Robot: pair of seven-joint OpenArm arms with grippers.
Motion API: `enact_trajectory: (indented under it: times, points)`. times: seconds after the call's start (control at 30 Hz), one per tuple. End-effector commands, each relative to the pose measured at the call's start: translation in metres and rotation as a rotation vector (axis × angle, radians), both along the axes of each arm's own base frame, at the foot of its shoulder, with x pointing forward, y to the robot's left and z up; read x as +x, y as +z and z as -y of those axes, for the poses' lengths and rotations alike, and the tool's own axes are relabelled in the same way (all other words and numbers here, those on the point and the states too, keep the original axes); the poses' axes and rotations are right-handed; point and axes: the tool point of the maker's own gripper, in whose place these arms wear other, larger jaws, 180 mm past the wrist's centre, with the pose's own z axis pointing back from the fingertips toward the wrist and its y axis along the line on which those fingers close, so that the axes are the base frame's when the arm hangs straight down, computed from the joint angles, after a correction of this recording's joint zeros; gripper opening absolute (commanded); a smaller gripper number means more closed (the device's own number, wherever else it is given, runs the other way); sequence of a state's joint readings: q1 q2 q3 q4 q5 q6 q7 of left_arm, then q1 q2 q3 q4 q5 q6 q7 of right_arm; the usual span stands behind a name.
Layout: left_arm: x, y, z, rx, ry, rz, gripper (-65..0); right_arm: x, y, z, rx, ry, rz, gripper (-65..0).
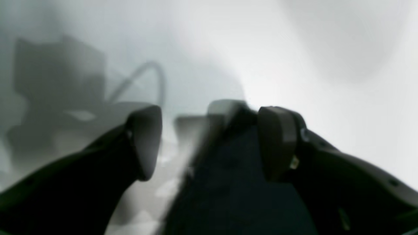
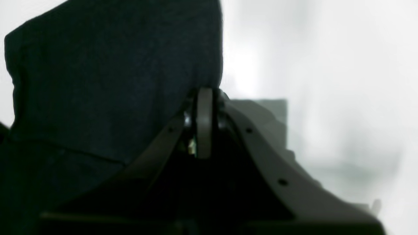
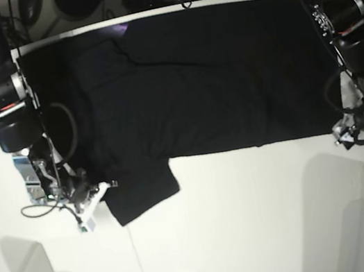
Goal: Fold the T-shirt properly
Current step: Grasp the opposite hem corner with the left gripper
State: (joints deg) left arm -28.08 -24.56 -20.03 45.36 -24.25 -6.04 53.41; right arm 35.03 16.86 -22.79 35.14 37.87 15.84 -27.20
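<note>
On the white table (image 3: 254, 222), the right gripper (image 2: 204, 98) pinches the black T-shirt (image 3: 193, 77); the left gripper (image 1: 209, 137) gapes wide, holding nothing.

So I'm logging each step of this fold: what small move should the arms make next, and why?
Probably close the left gripper on the sleeve corner of the T-shirt. Its fingers stand open with dark cloth between them, while the right gripper looks already shut at the hem corner. The shirt lies flat on the table, so both corners need holding before lifting.
</note>
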Motion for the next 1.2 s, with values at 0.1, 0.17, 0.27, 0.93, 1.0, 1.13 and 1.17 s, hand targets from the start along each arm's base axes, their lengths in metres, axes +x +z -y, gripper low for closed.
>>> enact_trajectory:
  times: [0.1, 0.17, 0.27, 0.93, 1.0, 1.13, 1.17]
  points:
    - [0.004, 0.008, -0.006, 0.025, -0.005, 0.017, -20.9, 0.008, 0.010, 0.004, -0.014, 0.000, 0.010, -65.0]
    - [-0.002, 0.002, -0.005, 0.029, -0.009, 0.002, -20.9, 0.008, 0.010, 0.004, -0.014, 0.000, 0.010, -65.0]
    - [-0.007, -0.003, -0.004, 0.028, -0.015, -0.012, -21.1, 0.008, 0.010, 0.004, -0.014, 0.000, 0.010, -65.0]
    - [-0.003, -0.027, 0.030, 0.050, -0.111, -0.035, -65.0, 0.004, 0.006, 0.005, -0.017, 0.000, 0.000, -65.0]
    - [0.004, -0.015, 0.028, 0.070, -0.120, -0.003, -65.0, 0.002, 0.004, 0.006, -0.015, -0.003, -0.001, -65.0]
    - [0.019, 0.015, 0.033, 0.106, -0.161, 0.063, -65.0, 0.004, 0.006, 0.006, -0.016, -0.001, 0.009, -65.0]
    - [0.022, 0.021, 0.037, 0.108, -0.174, 0.072, -65.0, 0.007, 0.011, 0.004, -0.014, 0.007, 0.025, -65.0]
